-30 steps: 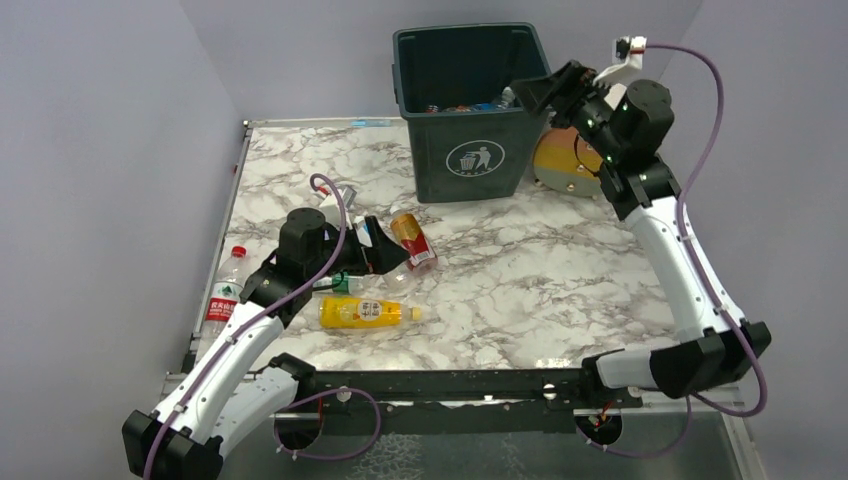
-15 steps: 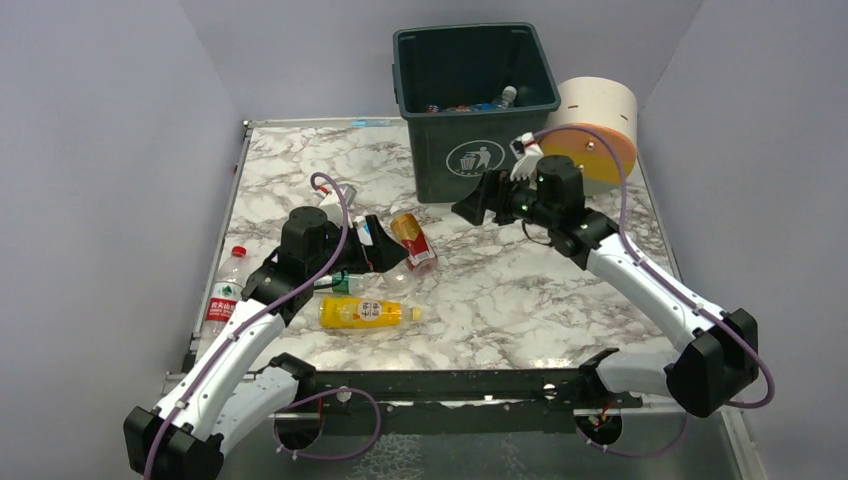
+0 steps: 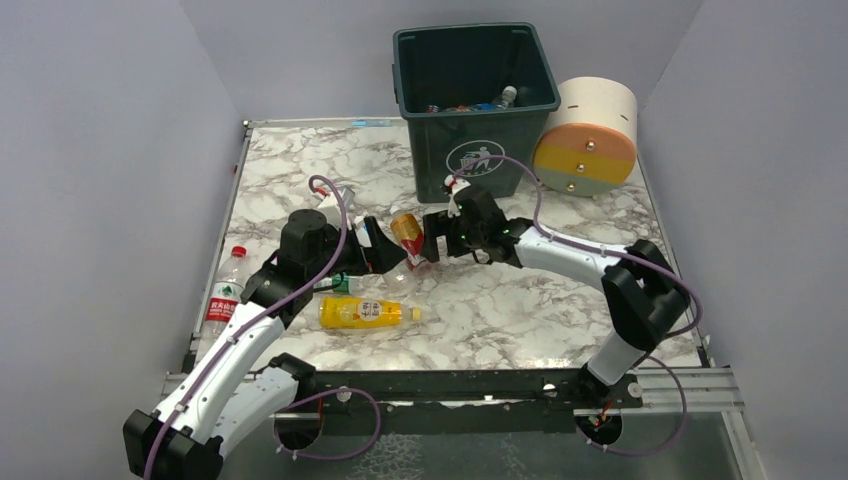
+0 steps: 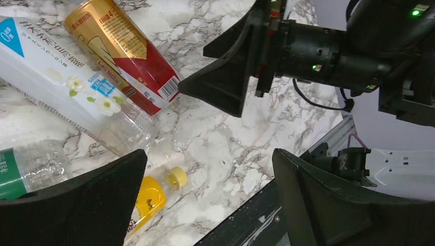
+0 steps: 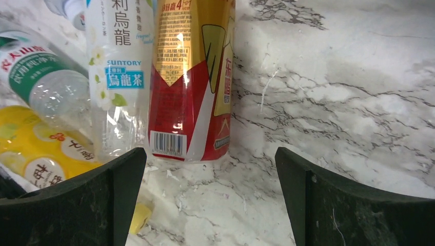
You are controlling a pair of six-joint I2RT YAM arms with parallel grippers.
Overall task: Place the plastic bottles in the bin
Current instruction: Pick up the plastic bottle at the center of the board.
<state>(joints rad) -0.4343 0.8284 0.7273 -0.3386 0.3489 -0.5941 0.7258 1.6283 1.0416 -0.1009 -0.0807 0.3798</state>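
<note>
One red-and-gold bottle (image 5: 192, 77) lies just before the open right hand (image 5: 208, 154); left hand (image 4: 208, 154) open too.

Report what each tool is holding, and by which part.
Nothing is held. Left tool and right tool both stand open; the red-and-gold bottle lies ungripped ahead of the right tool.

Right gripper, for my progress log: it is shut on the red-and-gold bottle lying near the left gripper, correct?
No. The right gripper is open, its jaws spread just short of the red-and-gold bottle, as the right wrist view shows. The bottle does lie near the left gripper.
</note>
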